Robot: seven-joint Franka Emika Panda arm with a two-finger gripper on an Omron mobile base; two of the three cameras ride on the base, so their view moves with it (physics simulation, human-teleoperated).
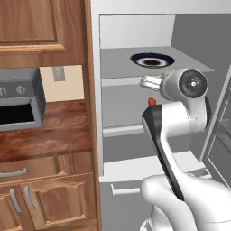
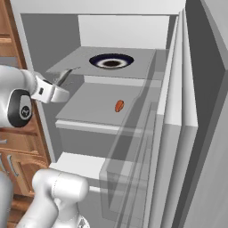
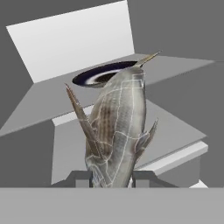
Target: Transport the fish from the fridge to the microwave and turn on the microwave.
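Note:
The fish (image 3: 117,127) is a grey-white scaled body standing up between my gripper's (image 3: 111,178) fingers, which are shut on its lower end. In the right base view the fish (image 2: 65,76) pokes out of the gripper (image 2: 55,91) at the front left of the open fridge (image 2: 116,31), just before the upper shelf's edge. From the left base view it is hidden behind my wrist, in front of the fridge (image 1: 135,31) shelves. The microwave is out of view.
A dark-rimmed bowl (image 2: 111,61) sits on the upper shelf. A small orange-red item (image 2: 119,106) lies on the middle shelf. The fridge door (image 2: 209,111) stands open at the right. A grey knobbed oven (image 1: 18,101) rests on the wooden counter (image 1: 49,140) at the left.

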